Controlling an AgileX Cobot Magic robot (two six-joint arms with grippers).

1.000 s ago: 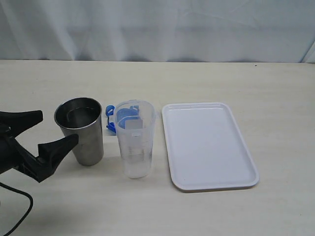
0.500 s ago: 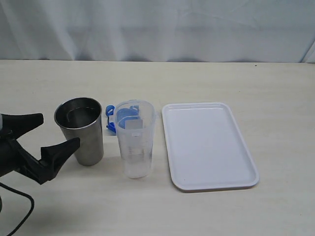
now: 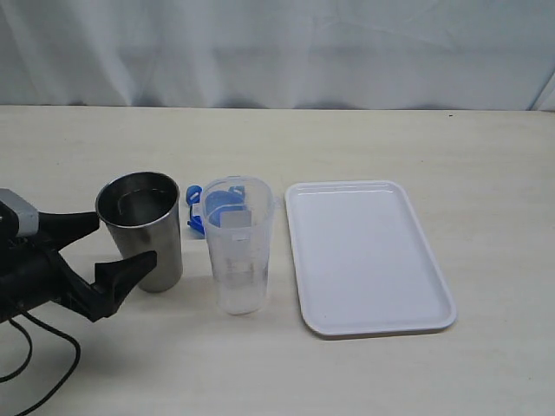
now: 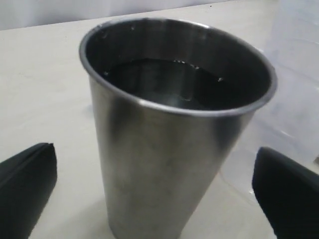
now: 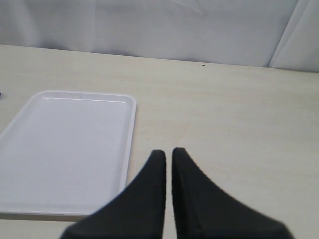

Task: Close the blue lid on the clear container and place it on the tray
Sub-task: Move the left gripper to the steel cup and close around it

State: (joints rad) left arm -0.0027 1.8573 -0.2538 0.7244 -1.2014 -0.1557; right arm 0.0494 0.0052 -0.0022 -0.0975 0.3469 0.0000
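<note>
One tall, tapered clear container (image 3: 237, 256) of translucent plastic stands mid-table, with one round blue lid (image 3: 195, 224) just behind it to the left and one flat white rimmed tray (image 3: 368, 260) just right. One shiny steel cup (image 3: 147, 238) stands left, flanked by the left fingers (image 3: 121, 270), spread wide. The right fingers (image 5: 187, 189) are together.

The left gripper (image 3: 127, 238) sits low over the worktop (image 3: 364, 373), its black fingers (image 4: 26, 185) spread wide, one to either side of the steel cup (image 3: 158, 243), neither touching it. The right gripper (image 5: 168, 151) has its fingers all but together, only a thin slit between them.
</note>
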